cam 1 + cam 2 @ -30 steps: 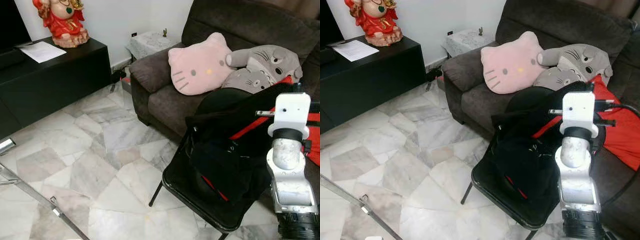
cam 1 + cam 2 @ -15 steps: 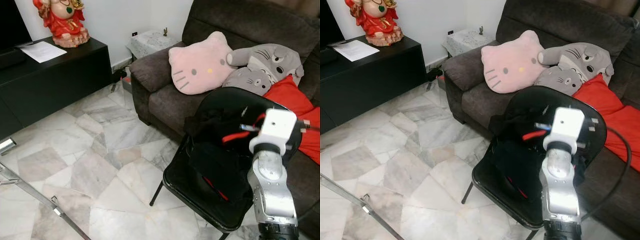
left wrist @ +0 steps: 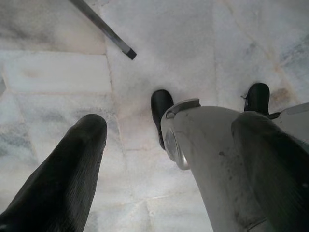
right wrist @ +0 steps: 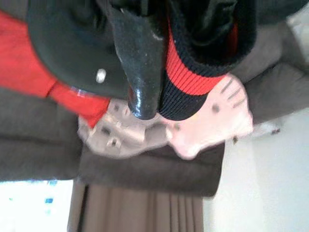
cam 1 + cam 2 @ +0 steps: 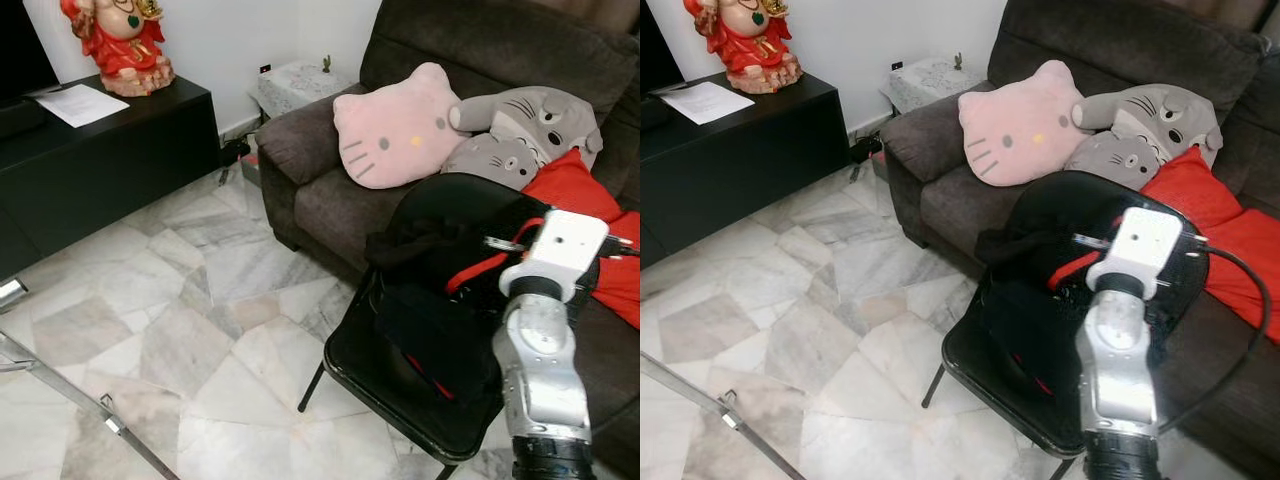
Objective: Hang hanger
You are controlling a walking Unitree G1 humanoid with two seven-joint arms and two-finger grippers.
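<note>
Right claw [image 4: 145, 92] is clamped on the black-and-red garment [image 5: 440, 290] draped over the black folding chair [image 5: 400, 400], held up near the chair back. Can't make out the hanger itself; presumably buried in the fabric.

Left claw [image 3: 169, 159] hangs idle over the marble floor [image 5: 180, 330], fingers spread, gripping nothing.

Risks, as I read it:
- cloth snags on the chair back during a lift, and the light chair tips or drags
- grip is on fabric only, so the hanger could slide out

Surroundings: sofa [image 5: 320, 190] right behind the chair, holding a pink cat cushion [image 5: 395, 130], grey plush [image 5: 520, 125] and red cushion [image 5: 565, 185]. Black TV cabinet [image 5: 100, 160] well apart. Metal rack bars in view at lower left
</note>
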